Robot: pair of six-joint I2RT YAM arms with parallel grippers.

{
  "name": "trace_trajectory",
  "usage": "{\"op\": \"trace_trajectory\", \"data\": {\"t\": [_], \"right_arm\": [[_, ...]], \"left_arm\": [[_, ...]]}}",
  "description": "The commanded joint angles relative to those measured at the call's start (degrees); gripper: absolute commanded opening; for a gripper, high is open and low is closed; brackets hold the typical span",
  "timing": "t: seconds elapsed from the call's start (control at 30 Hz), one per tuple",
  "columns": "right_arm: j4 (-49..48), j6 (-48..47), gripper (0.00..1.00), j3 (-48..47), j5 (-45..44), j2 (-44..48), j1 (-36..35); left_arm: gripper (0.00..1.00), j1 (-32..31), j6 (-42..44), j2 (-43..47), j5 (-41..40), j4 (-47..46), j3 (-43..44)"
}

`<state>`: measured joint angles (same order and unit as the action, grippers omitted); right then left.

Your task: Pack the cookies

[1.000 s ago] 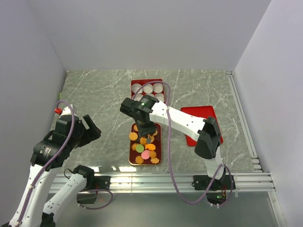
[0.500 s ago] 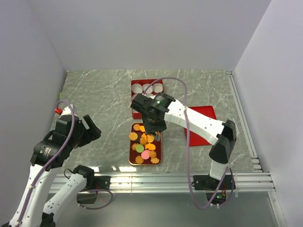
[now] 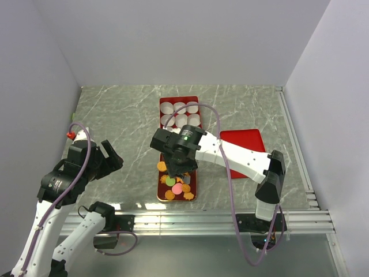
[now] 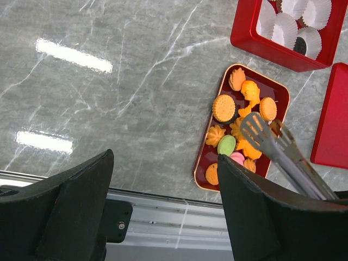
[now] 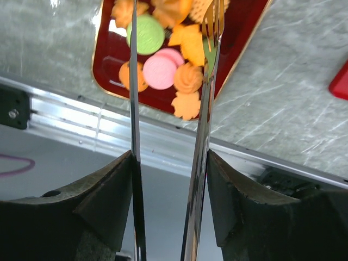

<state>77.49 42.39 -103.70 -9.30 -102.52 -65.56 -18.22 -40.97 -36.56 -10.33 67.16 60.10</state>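
Low at centre frame, the cookies [image 3: 176,184] lay in a red tray [image 4: 272,90] beneath the right end effector [image 5: 168,163], which was pinching tongs [image 5: 203,109]. Higher up, a red box [image 3: 161,109] held paper cups [image 3: 180,107]. The left end effector [image 4: 165,163] was spread and empty.

Glossy grey marble-look table [image 4: 109,109]; shiny metal tongs [image 4: 258,133]; glossy red tray [image 4: 208,156], gold rim; white pleated paper cups [image 4: 283,27]; matt, crumbly-looking cookies [image 4: 223,107]; brushed metal rail [image 4: 163,215].

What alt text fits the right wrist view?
The right claw grips metal tongs, their arms spread apart over a dark red tray of cookies: mostly orange, plus a green cookie and a pink cookie. The tray sits on a grey marble table near a metal rail.
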Motion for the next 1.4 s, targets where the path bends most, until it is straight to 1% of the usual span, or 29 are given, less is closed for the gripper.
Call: {"op": "trace_trajectory", "data": {"t": [0.0, 0.17, 0.27, 0.47, 0.57, 0.6, 0.9, 0.93, 0.97, 1.03, 1.07, 1.37], "right_arm": [[3.4, 1.6, 0.61, -0.4, -0.1, -0.8, -0.8], [2.5, 1.7, 0.59, 1.3, 0.5, -1.0, -1.5], [2.0, 1.7, 0.56, 2.4, 0.7, -1.4, -1.9], [1.7, 1.6, 0.47, 2.7, 0.3, -2.1, -2.0], [2.0, 1.5, 0.40, 2.2, 0.3, -2.4, -2.2], [2.3, 1.5, 0.36, 1.9, 0.2, -2.5, -2.2], [4.9, 2.2, 0.23, 0.7, -0.5, -0.1, -2.2], [5.1, 2.5, 0.20, 0.9, -0.4, 0.6, -2.1], [5.0, 2.8, 0.13, 1.0, -0.2, 0.9, -2.1], [5.0, 3.3, 0.03, 1.8, 0.2, 2.0, -2.2], [5.0, 3.6, 0.00, 2.1, 0.3, 2.2, -2.2], [5.1, 5.5, 0.00, 4.7, -0.1, 6.5, -2.0]], "left_arm": [[0.82, -0.2, 0.8, 0.7, 0.2, -0.4, -0.2], [0.82, -0.2, 0.6, 1.1, 0.1, 0.0, -0.2], [0.82, -0.2, 0.5, 1.4, 0.1, 0.3, -0.3], [0.83, -0.2, 0.1, 2.4, 0.4, 0.4, -1.0], [0.82, -0.2, 0.0, 2.5, 0.5, 0.6, -0.9], [0.83, -0.2, 0.0, 2.5, 0.4, 0.5, -1.0], [0.82, -0.2, 0.3, 2.3, 0.8, 0.2, -1.1], [0.82, -0.2, 0.4, 2.3, 0.8, 0.0, -1.1], [0.82, -0.2, 0.3, 2.2, 0.9, -0.1, -1.0], [0.82, -0.2, 0.4, 2.2, 1.1, -0.3, -1.1], [0.82, -0.2, 0.4, 2.1, 1.1, -0.3, -1.2], [0.83, -0.2, 0.7, 2.6, 1.3, -0.3, -1.3]]}}
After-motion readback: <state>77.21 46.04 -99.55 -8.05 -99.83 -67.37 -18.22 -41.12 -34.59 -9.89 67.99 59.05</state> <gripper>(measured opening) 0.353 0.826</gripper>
